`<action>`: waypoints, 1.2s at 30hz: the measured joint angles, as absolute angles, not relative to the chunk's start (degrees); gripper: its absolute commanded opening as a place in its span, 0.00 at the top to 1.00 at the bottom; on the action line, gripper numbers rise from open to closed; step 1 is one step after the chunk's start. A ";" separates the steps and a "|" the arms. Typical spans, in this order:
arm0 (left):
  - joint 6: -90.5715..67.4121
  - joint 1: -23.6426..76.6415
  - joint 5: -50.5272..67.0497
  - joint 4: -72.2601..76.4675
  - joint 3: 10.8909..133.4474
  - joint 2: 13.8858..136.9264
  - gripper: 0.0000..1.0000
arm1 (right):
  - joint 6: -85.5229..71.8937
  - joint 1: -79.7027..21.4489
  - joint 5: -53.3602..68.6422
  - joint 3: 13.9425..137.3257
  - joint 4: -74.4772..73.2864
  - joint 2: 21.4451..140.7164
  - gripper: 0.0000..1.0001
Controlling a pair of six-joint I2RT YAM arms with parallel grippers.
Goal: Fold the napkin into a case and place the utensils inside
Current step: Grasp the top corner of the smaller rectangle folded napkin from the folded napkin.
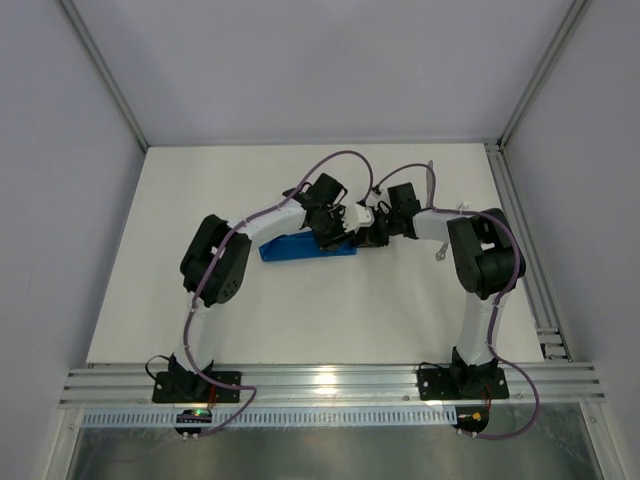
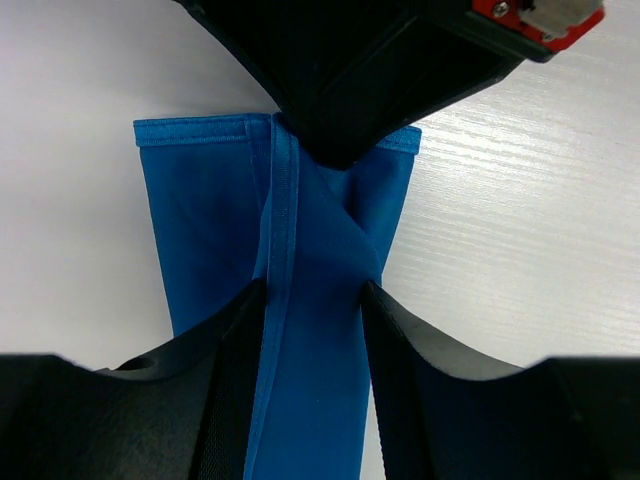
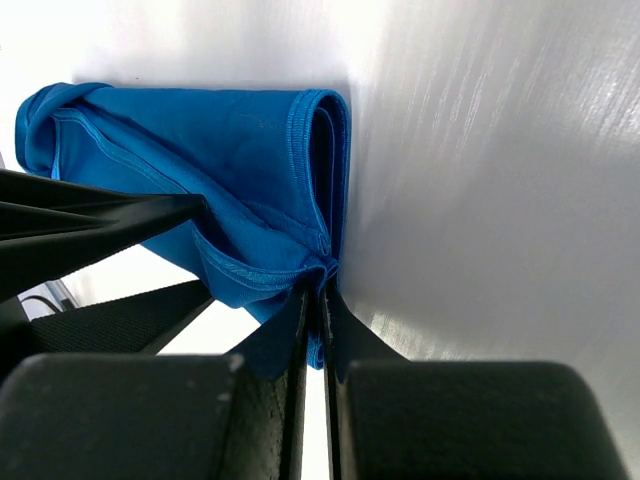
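Blue and slightly shiny, the napkin lies folded into a narrow strip on the white table. Its long axis runs left to right across the table, just ahead of both wrists. The two arms meet over its right-hand end, and the left-hand end lies free.

The right gripper comes in from the strip's right end. Its fingers are closed almost together on a stitched hem, so it pinches one layer of the napkin. Just beyond them the folded layers curl over one another.

The left gripper sits above the strip and looks along its length. Its fingers stand apart with a raised band of the cloth filling the gap between them. Whether they squeeze that band or merely straddle it I cannot tell.

A small silver utensil (too small to call fork or knife) lies on the table beside the right arm's elbow, well apart from the cloth. By my reading the loose layers, and so the likely mouth of the pouch, are at the strip's right end. That end faces the utensil, and the right arm is the nearer one to fetch it.
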State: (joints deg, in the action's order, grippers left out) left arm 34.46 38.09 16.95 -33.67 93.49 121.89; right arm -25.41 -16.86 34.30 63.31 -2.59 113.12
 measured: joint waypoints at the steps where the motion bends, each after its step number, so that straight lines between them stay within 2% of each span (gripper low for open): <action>1: 34.46 38.09 17.02 -33.74 93.58 121.89 0.55 | -25.41 -16.86 34.33 63.31 -2.57 113.12 0.96; 3: 34.41 38.09 16.64 -33.69 93.67 121.89 0.56 | -25.41 -16.86 34.46 63.26 -2.55 113.12 0.92; 4: 34.37 38.09 16.27 -33.63 93.67 121.89 0.61 | -25.41 -16.86 34.57 63.24 -2.52 113.12 0.83; 7: 33.12 38.09 14.22 -33.23 93.84 122.26 0.76 | -25.19 -16.86 35.44 63.24 -2.57 113.12 0.74; 11: 32.53 38.09 12.99 -32.73 94.17 123.31 0.81 | -23.33 -16.93 36.73 63.83 -4.23 112.73 0.61; 13: 32.29 38.09 12.97 -32.60 94.17 123.39 0.82 | -21.65 -16.93 36.97 64.42 -6.61 112.20 0.59; 21: 32.12 38.09 12.97 -31.33 93.49 123.37 0.86 | -18.83 -15.14 35.77 66.00 -12.53 109.23 0.58; 31: 31.97 38.09 13.04 -30.68 93.27 123.37 0.87 | -24.93 -13.76 31.53 69.71 -4.99 113.82 0.59; 33: 31.92 38.09 13.08 -30.63 93.27 123.37 0.89 | -25.91 -13.76 31.07 69.87 -4.27 114.87 0.62; 36: 31.70 38.09 13.26 -30.57 93.27 123.37 0.94 | -27.24 -13.76 30.63 70.74 -3.40 116.99 0.80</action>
State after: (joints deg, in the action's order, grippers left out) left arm 31.70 38.09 13.26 -30.57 93.27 123.37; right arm -27.24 -13.76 30.63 70.74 -3.40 116.99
